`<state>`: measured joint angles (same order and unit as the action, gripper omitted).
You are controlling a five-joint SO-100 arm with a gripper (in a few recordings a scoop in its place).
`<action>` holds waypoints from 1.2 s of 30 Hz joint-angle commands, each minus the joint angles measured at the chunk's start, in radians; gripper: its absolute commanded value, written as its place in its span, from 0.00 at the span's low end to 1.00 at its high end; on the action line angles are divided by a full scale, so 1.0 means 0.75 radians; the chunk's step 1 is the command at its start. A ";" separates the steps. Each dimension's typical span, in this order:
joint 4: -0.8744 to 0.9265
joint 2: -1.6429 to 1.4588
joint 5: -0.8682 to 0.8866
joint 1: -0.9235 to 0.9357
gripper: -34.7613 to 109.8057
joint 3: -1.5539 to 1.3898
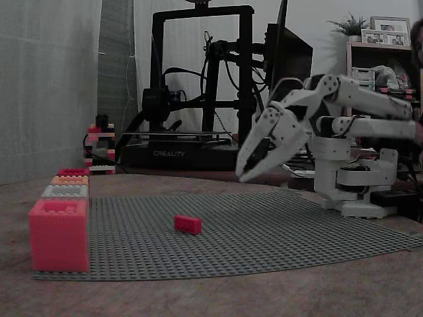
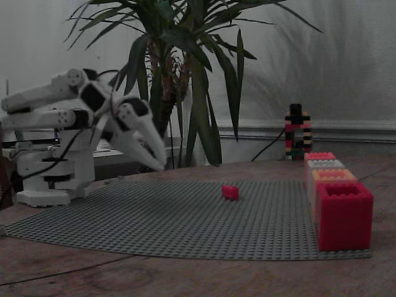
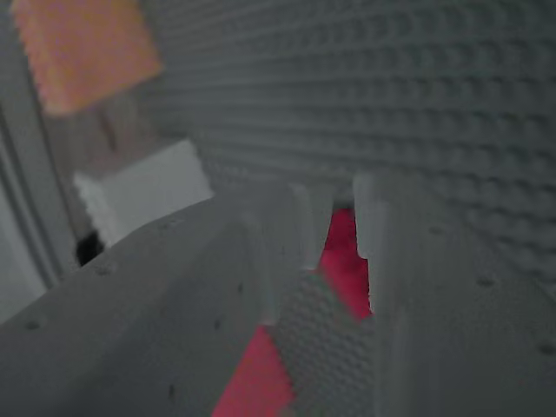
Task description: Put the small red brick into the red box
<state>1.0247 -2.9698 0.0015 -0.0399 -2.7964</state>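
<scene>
The white arm is reaching out over the grey studded baseplate [image 1: 264, 231] that is lying on the worktop [image 1: 218, 297], and its fingers [image 1: 254, 158] are hanging above the plate, tilted downward. In both fixed views the fingers are standing slightly parted and are gripping nothing; in the wrist view a narrow gap is showing between them [image 3: 343, 217], with red visible through it.

The small red brick [image 1: 188, 224] is lying flat on the baseplate, roughly mid-plate, well apart from the fingers [image 2: 148, 148] and from the boxes. In another fixed view the brick [image 2: 230, 192] is sitting between the arm and the row of boxes.

The boxes are standing in a line along one edge of the baseplate. The red box [image 2: 344, 214] is sitting at one end of the row, with the orange box [image 2: 333, 176] just behind it, then the grey box [image 2: 325, 164]. At the opposite end a pinkish-coral box [image 1: 59, 234] is sitting.
</scene>
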 commanded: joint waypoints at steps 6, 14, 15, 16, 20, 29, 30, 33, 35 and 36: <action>-0.047 0.845 -0.423 -0.090 0.25 0.650; 0.178 1.552 -0.532 -0.237 0.31 1.246; 0.215 1.636 -0.524 -0.258 0.31 1.327; 0.254 1.718 -0.520 -0.274 0.32 1.415; 0.368 1.986 -0.515 -0.329 0.36 1.700; 0.382 2.215 -0.542 -0.395 0.41 1.845; 0.380 2.225 -0.544 -0.397 0.41 1.847; 0.356 2.248 -0.548 -0.399 0.41 1.851; 0.352 2.256 -0.552 -0.399 0.40 1.855; 0.350 2.258 -0.552 -0.399 0.40 1.855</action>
<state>1.2855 -1.2456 -0.3942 -0.3160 -1.4665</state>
